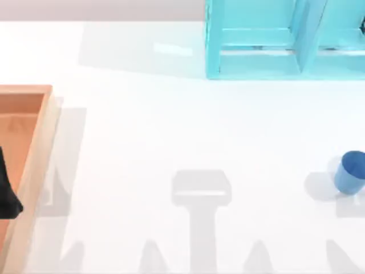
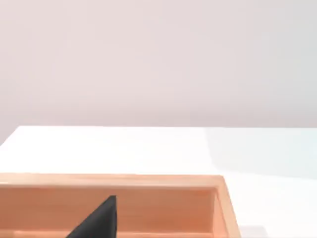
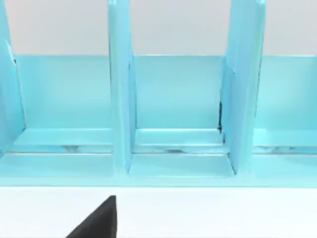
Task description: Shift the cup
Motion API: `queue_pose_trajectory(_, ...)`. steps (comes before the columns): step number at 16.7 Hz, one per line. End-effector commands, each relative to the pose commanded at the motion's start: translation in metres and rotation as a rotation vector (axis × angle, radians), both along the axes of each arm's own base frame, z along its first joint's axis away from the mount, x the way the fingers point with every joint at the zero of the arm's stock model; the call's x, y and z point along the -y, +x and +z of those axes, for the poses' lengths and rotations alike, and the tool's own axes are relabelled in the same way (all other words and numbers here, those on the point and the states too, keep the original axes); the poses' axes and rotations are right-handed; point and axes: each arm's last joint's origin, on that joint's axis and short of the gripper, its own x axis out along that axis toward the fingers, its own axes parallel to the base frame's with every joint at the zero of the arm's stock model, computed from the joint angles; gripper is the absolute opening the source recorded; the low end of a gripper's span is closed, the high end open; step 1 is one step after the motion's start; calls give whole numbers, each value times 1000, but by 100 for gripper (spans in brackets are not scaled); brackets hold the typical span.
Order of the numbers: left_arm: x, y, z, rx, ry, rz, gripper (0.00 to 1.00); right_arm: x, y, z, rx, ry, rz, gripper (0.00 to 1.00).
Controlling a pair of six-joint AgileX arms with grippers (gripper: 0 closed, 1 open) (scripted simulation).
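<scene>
Cup (image 1: pixel 351 171) sits upright on the desk (image 1: pixel 171 131) at the top view's right edge, partly cut off by the frame, well in front of the shelf (image 1: pixel 256 63). Nothing touches it; no pincer is near it. Judging by that, the shift has not started: approach, grasp, carry and release are all left to do.

Left arm is over the wooden tray (image 1: pixel 40 142) at the desk's left side; a dark piece of it (image 1: pixel 7 191) pokes in at the left edge of the top view. In the left wrist view a dark finger tip (image 2: pixel 101 220) hangs in front of the tray's (image 2: pixel 148 181) far wall. Cannot tell whether the left pincer is open or closed. It is far from the cup, so it looks parked.

Right wrist view faces the shelf (image 3: pixel 178 99), its compartments bare, with a strip of desk in front. A dark finger tip (image 3: pixel 101 220) shows low in that view. Right pincer state: cannot tell either.

The cup lies on the right side, so the right arm is the likely one to take it, my guess. The task gives no target spot.
</scene>
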Motion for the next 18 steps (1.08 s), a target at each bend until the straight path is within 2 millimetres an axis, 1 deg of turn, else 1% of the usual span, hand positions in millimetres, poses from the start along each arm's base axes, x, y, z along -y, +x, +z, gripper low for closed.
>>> queue_pose_trajectory(3,0,0,0,0,0,0,100,0,0,1,-11,-1,1,100)
queue_pose_trajectory(5,0,0,0,0,0,0,100,-1,1,9,-66,-2,5,100)
queue_pose_trajectory(8,0,0,0,0,0,0,100,-1,6,31,-218,0,8,100)
queue_pose_trajectory(10,0,0,0,0,0,0,100,-2,15,50,-358,5,10,100)
queue_pose_trajectory(13,0,0,0,0,0,0,100,-5,43,80,-597,17,13,100)
queue_pose_trajectory(16,0,0,0,0,0,0,100,-9,85,100,-849,27,15,100)
queue_pose_trajectory(18,0,0,0,0,0,0,100,-12,118,105,-1014,30,15,100)
